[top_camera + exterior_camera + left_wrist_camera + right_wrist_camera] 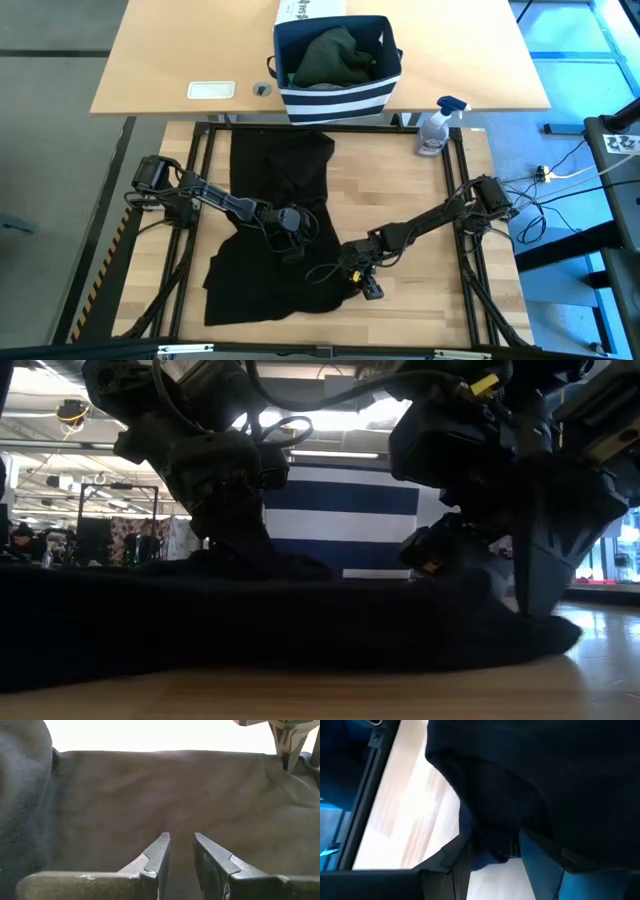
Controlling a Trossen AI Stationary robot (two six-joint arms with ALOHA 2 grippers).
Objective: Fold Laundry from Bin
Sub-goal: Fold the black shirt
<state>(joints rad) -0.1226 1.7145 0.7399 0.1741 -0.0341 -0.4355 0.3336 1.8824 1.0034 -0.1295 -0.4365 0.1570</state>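
Black garment (280, 215) on wood table (420, 200); right gripper (492, 855) jaws part open at its edge, left gripper (181, 851) jaws slightly apart, holding the cloth.

Matt black cloth garment (275, 215) lies on smooth pale wood table (420, 220).

Setting was a robot test bay in an open workshop or warehouse-like hall, not a home. Two arms were mounted on a black metal frame (205, 135) around a wooden slat table (420, 210); the left gripper (291, 240) and right gripper (360, 280) sat low over it. Beyond the grippers stood a light desk (180, 50) carrying a striped bin (436, 125). Loose cables (560, 172) ran over the concrete floor to the right gripper's outer side. Low view showed ceiling strip lights (335, 455) and racks behind
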